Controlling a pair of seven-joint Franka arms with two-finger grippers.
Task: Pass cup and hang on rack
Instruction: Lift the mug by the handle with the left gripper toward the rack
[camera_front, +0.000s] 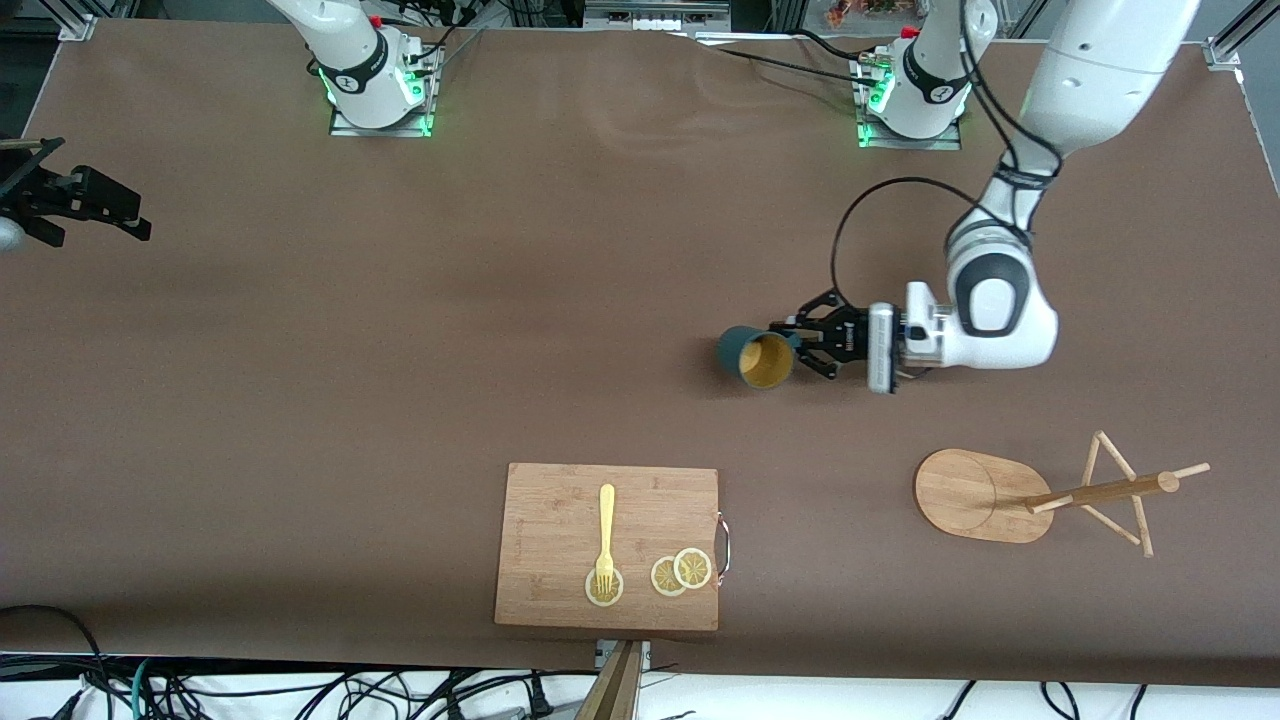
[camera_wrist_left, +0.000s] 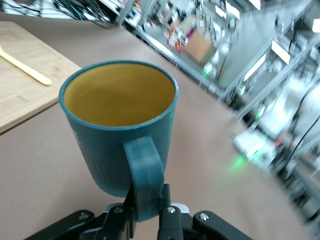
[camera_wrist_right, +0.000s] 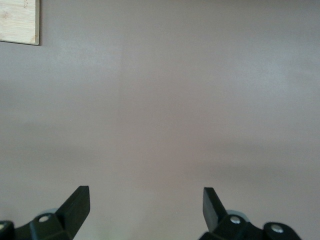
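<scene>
From the front, the left gripper (camera_front: 795, 347) held the ribbed dark teal cup (camera_front: 755, 357) by its handle above the brown table (camera_front: 400, 350); the light wooden mug rack (camera_front: 1040, 495) stood upright nearer the camera. The left wrist showed fingers (camera_wrist_left: 165, 200) clamping the handle. The right wrist showed the right gripper (camera_wrist_right: 146, 205) spread wide, holding nothing

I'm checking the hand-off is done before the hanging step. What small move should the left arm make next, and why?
Probably carry the cup toward the rack. The left gripper is shut on the cup's handle, holding it above bare table, while the right gripper waits open at its own end. The rack stands nearer the front camera, toward the left arm's end, with its pegs bare.
</scene>
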